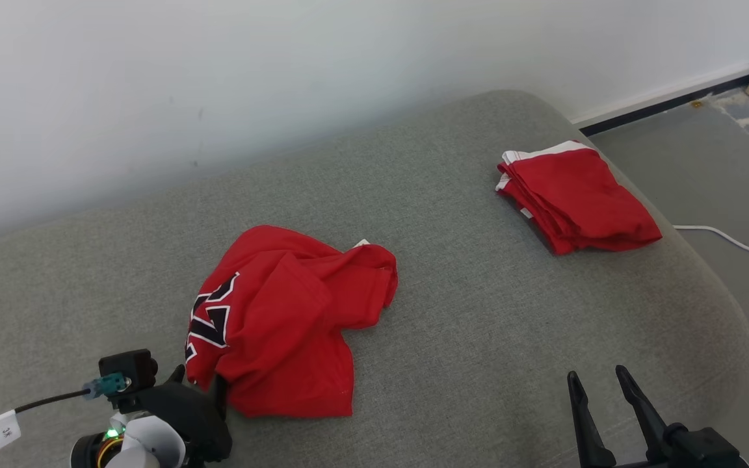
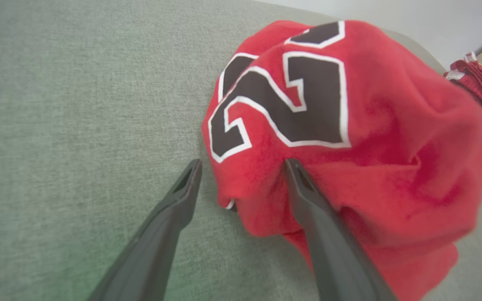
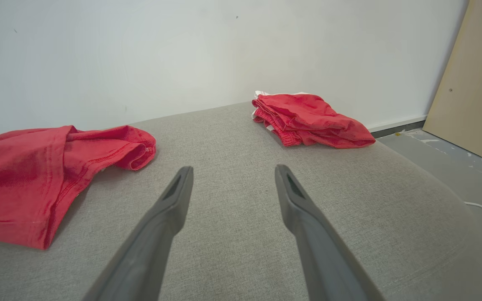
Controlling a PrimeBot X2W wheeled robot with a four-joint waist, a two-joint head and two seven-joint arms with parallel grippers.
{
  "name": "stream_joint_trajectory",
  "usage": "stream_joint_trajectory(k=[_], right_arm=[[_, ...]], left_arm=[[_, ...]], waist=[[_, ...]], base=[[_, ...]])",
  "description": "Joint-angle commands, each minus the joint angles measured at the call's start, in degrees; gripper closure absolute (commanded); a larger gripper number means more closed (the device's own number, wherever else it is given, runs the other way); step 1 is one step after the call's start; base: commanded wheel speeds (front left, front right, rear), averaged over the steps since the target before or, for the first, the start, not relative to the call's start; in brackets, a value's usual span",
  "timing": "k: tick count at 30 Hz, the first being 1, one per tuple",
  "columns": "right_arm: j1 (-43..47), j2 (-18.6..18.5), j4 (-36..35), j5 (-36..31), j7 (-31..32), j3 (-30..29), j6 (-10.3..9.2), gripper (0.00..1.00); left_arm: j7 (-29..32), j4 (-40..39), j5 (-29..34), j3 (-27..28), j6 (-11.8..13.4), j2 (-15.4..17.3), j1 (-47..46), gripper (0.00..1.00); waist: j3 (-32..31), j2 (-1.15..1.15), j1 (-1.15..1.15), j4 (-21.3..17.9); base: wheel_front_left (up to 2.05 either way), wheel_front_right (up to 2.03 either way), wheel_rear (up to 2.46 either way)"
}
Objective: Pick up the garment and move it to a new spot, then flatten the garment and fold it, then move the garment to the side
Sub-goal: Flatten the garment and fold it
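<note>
The garment lies on the cushion; folded clothes behind, rightward.

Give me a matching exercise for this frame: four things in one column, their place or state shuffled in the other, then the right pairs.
Things:
1. crumpled jersey
2. folded garment
3. left end effector
4. right end effector

Places or states:
A. open, above bare grey cushion
B. near the cushion's far right edge
C. open, at the jersey's numbered edge
D. mid-cushion, black numerals showing

Pairs: 1-D, 2-B, 3-C, 4-A
</note>
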Motion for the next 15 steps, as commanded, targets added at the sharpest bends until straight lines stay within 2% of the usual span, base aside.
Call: stream_joint_trajectory(k=[1, 3, 4, 5, 6, 9, 15], right_arm=[[-0.39, 0.06, -0.18, 0.53, -0.19, -0.08, -0.15, 0.0], [-0.4, 0.14, -0.25, 0.49, -0.19, -0.3, -0.15, 0.0], [-0.41, 0.17, -0.28, 0.49, -0.2, -0.38, -0.15, 0.0], [-0.42, 0.18, -0.29, 0.48, -0.2, -0.49, -0.15, 0.0], [-0.41, 0.22, -0.31, 0.46, -0.2, -0.63, -0.15, 0.0], [-0.5, 0.46, -0.34, 0.24, -0.21, -0.77, -0.15, 0.0], [-0.92, 0.63, -0.01, 0.16, -0.22, -0.16, -0.16, 0.0]], left_arm=[[0.45, 0.59, -0.01, -0.08, -0.08, 0.16, -0.66, 0.0], [1.06, 1.18, -0.8, -0.37, -0.08, 0.04, -1.32, 0.0], [1.18, 1.18, -1.15, -0.85, -0.08, -0.13, -1.62, 0.5], [1.18, 0.96, -1.74, -1.43, -0.08, -0.39, -1.84, 0.94], [0.93, 0.62, -2.35, -2.0, -0.08, -0.56, -2.0, 1.0], [-1.42, -0.5, -2.83, -3.5, -0.08, -0.46, -2.99, 1.0], [-8.72, -2.37, 0.62, -6.64, -0.05, -1.78, -9.57, 1.0]], waist=[[0.84, -0.01, -0.01, -0.89], [1.0, -0.01, -0.01, -1.08], [1.07, -0.01, -0.01, -1.13], [1.13, -0.01, -0.01, -1.12], [1.17, -0.01, -0.01, -1.09], [1.22, -0.01, -0.01, -0.79], [1.08, -0.01, -0.01, 0.11]], base=[[0.0, 0.0, 0.0], [0.0, 0.0, 0.0], [0.0, 0.0, 0.0], [0.0, 0.0, 0.0], [0.0, 0.0, 0.0], [0.0, 0.0, 0.0], [0.0, 0.0, 0.0]])
